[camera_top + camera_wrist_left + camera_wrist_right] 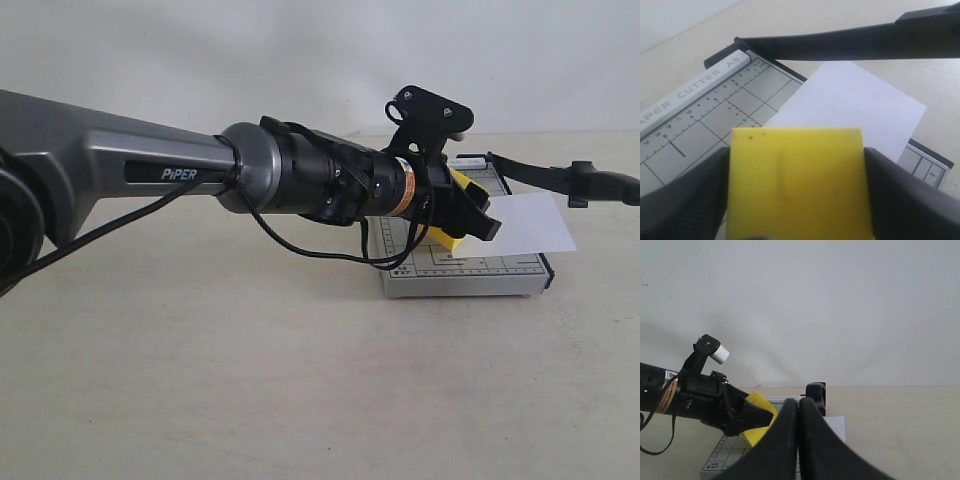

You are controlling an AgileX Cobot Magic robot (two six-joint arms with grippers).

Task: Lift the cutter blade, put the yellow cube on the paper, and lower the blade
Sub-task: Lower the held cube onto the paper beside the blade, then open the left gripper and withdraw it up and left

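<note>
Over the cutter base, the left gripper clamps the yellow cube beside the paper; the right gripper is shut and empty, facing the raised cutter blade.

Left arm — long grey link, white PiPER lettering set in dark slot. Orange band rings wrist. Behind orange band: black cylinder, then rounded grey collar. Below band: thin black cables, looped. Above band: black camera bracket with small screws and whitish round cap. Beyond band: left gripper, fingers matte black, blocky. Right gripper — fingers smooth, black, curved.
</note>
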